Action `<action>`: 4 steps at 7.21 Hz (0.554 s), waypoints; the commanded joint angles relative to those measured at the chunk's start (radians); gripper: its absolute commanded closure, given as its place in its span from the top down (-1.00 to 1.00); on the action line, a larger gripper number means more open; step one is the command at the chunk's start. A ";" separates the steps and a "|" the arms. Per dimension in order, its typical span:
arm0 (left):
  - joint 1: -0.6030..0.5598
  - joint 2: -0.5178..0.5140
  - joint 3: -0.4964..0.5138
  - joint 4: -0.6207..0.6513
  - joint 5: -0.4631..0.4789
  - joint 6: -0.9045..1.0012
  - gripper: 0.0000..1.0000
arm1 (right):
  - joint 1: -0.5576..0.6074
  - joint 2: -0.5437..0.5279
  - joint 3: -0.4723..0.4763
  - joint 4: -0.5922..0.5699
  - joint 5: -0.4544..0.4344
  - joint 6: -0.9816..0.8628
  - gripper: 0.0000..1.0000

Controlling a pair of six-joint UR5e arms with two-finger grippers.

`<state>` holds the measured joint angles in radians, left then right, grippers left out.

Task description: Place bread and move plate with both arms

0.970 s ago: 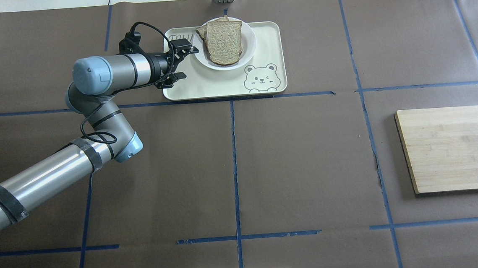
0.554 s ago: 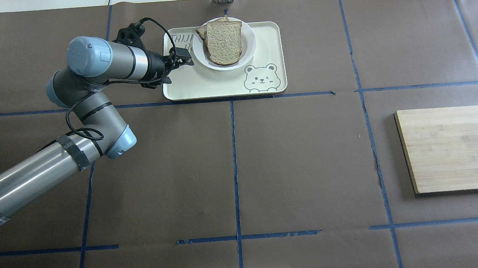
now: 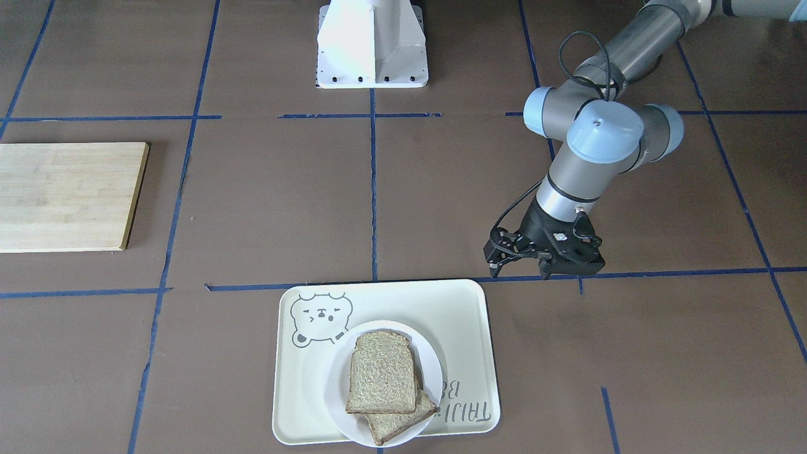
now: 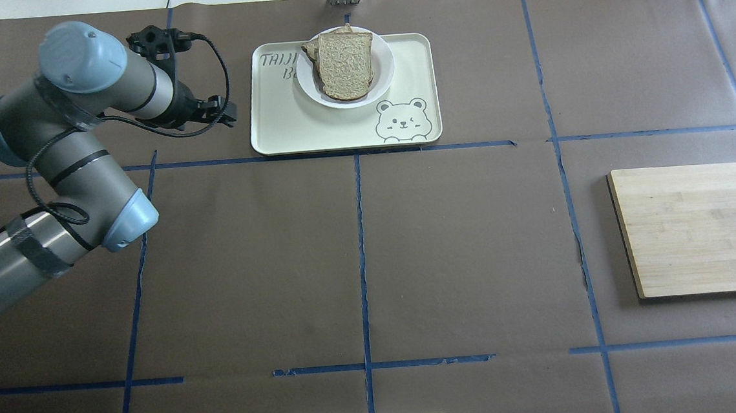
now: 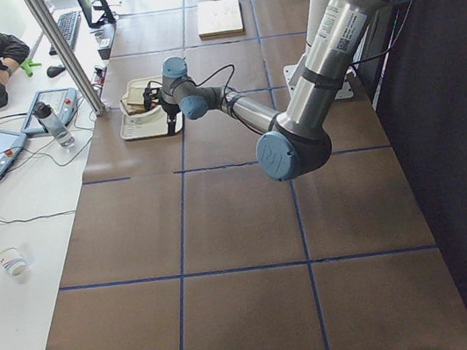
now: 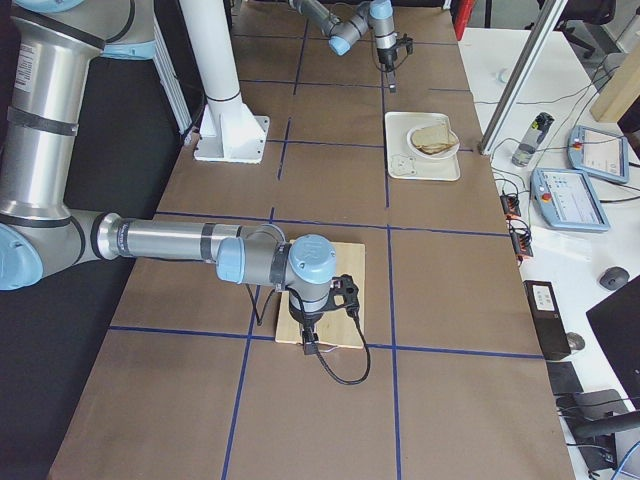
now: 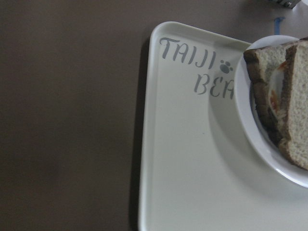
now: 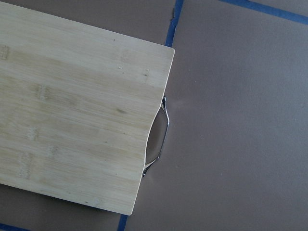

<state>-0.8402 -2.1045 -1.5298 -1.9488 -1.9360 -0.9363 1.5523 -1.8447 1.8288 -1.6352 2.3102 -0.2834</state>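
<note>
- The left tool [image 3: 545,258], in the front-facing view, hangs over the bare tabletop [image 3: 252,208] near a corner of the cream tray [image 3: 391,302], apart from it. I cannot tell how far apart its fingers stand, and no object shows in them.
- Same view: the bread [image 3: 383,373] lies flat on the white plate [image 3: 432,372], on top of a second slice [image 3: 394,422]. The plate sits on the tray and overhangs its edge.
- Overhead view: the left tool points toward the tray from the side with the lettering. A wooden board [image 4: 700,228] lies well apart on the other side.
- Left side view: the near arm reaches far along the tabletop to the tray.
- Right side view: the right tool [image 6: 322,335] hangs over the wooden board's near edge. Whether it is open or closed cannot be told.
- Left wrist view: the tray corner reads "TAIJI BEA", and fried egg shows between the two slices.
- Right wrist view: the board's metal handle [image 8: 161,139] is at its side.
</note>
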 commanded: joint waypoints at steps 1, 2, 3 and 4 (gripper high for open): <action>-0.086 0.123 -0.162 0.227 -0.044 0.334 1.00 | 0.000 -0.001 0.000 0.000 0.000 0.000 1.00; -0.161 0.188 -0.177 0.244 -0.123 0.453 1.00 | 0.000 -0.001 0.000 0.000 0.000 0.000 1.00; -0.251 0.254 -0.176 0.246 -0.197 0.602 1.00 | 0.000 -0.001 0.001 0.000 0.000 0.000 1.00; -0.355 0.309 -0.164 0.252 -0.278 0.717 1.00 | 0.000 -0.001 0.001 0.000 0.000 0.000 1.00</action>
<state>-1.0728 -1.8720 -1.6974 -1.7098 -2.1154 -0.3820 1.5524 -1.8453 1.8293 -1.6352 2.3102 -0.2838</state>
